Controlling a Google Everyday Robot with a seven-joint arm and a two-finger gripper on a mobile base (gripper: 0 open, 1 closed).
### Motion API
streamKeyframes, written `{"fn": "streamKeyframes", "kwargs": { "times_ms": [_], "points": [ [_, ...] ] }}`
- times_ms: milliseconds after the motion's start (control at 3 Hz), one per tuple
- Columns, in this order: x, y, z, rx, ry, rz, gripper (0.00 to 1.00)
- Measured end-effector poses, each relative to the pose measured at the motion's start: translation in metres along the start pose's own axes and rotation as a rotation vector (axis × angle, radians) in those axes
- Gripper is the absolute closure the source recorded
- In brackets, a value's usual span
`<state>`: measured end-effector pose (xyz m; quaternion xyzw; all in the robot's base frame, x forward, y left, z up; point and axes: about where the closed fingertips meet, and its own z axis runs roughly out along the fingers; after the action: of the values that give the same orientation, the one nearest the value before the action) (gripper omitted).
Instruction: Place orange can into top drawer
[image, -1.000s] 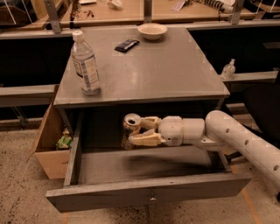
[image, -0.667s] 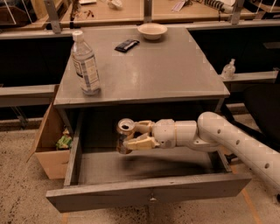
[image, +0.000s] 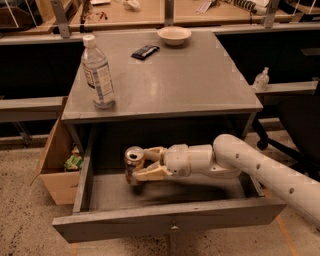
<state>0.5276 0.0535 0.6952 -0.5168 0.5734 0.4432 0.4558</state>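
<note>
The top drawer (image: 165, 219) of the grey desk is pulled wide open toward me, its flat front panel with a small knob at the bottom. My gripper (image: 136, 164) reaches in from the right, inside the drawer under the desk top. It is shut on the orange can (image: 133, 163), which stands upright with its silver top showing, low over the drawer floor at the left-middle. My white arm (image: 250, 165) crosses the drawer's right side.
A clear water bottle (image: 98, 73) stands on the desk top (image: 190, 75) at front left. A dark snack bar (image: 145, 51) and a white bowl (image: 174, 35) lie at the back. A brown cardboard box (image: 57, 165) stands left of the drawer.
My gripper has carried the can leftward and slightly lower inside the drawer. The bottle, bowl and drawer have not moved.
</note>
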Motion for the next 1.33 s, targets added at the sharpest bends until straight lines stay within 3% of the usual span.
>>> {"fn": "streamKeyframes", "kwargs": {
  "times_ms": [333, 667, 1333],
  "points": [
    [0.017, 0.0, 0.008, 0.016, 0.05, -0.018, 1.0],
    [0.031, 0.0, 0.013, 0.059, 0.116, -0.05, 0.83],
    [0.044, -0.003, 0.014, 0.124, 0.181, -0.074, 0.36]
  ]
}}
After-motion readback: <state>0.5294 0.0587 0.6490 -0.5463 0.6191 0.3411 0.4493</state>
